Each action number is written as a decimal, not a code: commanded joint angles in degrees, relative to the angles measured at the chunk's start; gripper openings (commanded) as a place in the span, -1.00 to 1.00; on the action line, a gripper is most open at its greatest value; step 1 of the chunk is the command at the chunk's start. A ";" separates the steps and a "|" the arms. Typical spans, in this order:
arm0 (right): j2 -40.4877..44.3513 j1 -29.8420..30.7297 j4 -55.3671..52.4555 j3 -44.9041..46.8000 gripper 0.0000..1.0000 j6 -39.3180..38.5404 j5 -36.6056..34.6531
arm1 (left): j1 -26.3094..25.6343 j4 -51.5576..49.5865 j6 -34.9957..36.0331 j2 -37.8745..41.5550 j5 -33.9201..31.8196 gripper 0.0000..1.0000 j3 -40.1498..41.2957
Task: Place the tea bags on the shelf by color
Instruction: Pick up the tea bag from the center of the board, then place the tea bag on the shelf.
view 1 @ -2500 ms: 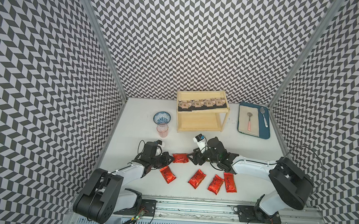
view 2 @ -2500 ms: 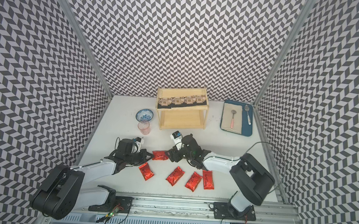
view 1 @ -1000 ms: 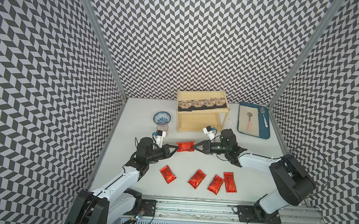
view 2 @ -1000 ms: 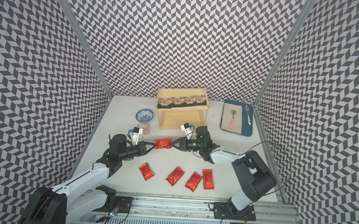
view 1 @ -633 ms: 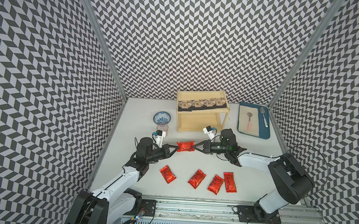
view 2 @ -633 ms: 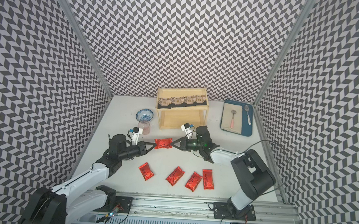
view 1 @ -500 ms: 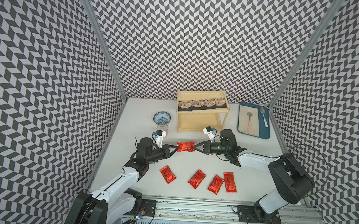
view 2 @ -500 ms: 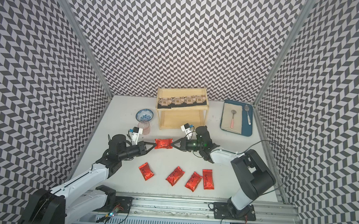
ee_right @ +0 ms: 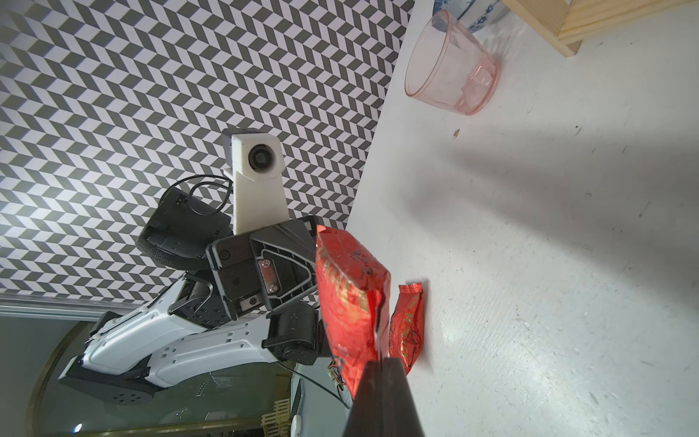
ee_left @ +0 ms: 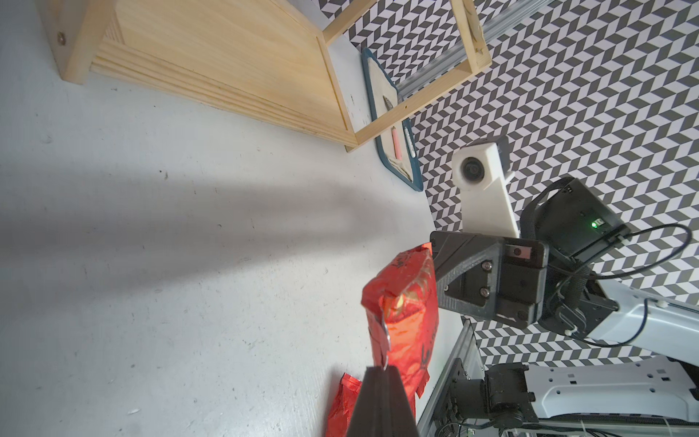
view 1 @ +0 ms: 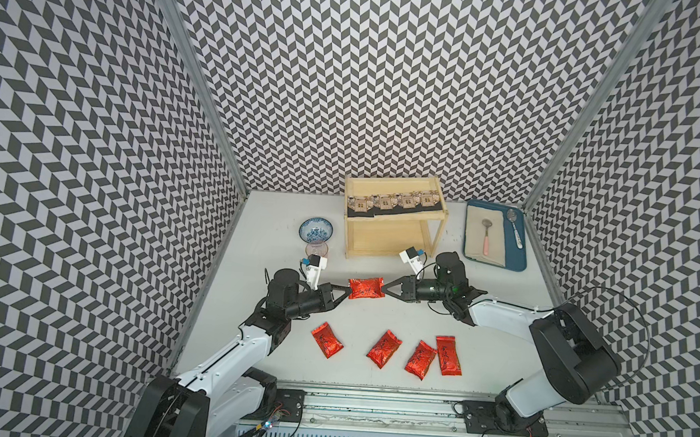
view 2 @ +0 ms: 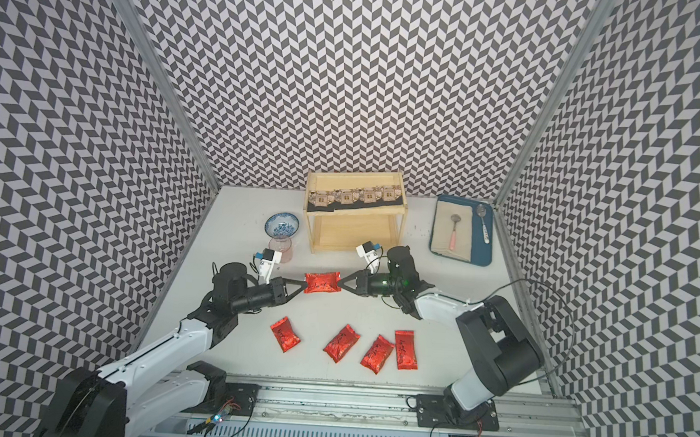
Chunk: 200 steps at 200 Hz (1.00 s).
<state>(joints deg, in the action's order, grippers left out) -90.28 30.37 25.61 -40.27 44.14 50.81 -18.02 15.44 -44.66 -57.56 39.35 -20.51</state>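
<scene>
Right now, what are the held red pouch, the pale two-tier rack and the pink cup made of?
Red shiny pillow pouch: likely metallised foil, glossy; crinkles, mirror glints.
Pale two-tier rack: unfinished-looking light wood, matte; visible grain.
Pink see-through cup: probably plastic, maybe glass; translucent, smooth.

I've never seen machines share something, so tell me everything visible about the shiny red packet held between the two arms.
The shiny red foil pillow pouch has dark script on its face, gold glints and crimped, sealed ends. It looks puffed and slightly crinkled. It hangs off the white table, roughly level, in front of the pale wooden shelf. The left end effector pinches one crimped end, the right end effector the opposite end, both shut on it. Nothing else touches it.
</scene>
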 commanded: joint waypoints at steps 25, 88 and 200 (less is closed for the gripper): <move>2.61 -1.34 2.26 1.75 -1.00 2.53 -5.07 | 0.84 -7.96 4.34 -0.31 -4.38 -0.05 -6.10; 3.65 1.86 15.49 7.48 -1.00 24.78 -29.19 | 3.12 -27.51 12.33 -0.81 -15.30 0.21 -15.97; -14.76 9.75 12.67 -10.32 -1.00 41.55 -59.51 | 8.60 -33.90 18.54 -1.16 -13.86 0.15 -21.46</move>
<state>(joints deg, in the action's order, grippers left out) -99.29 39.38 35.92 -46.94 81.95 -6.07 -10.68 -16.51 -28.47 -60.14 25.12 -40.93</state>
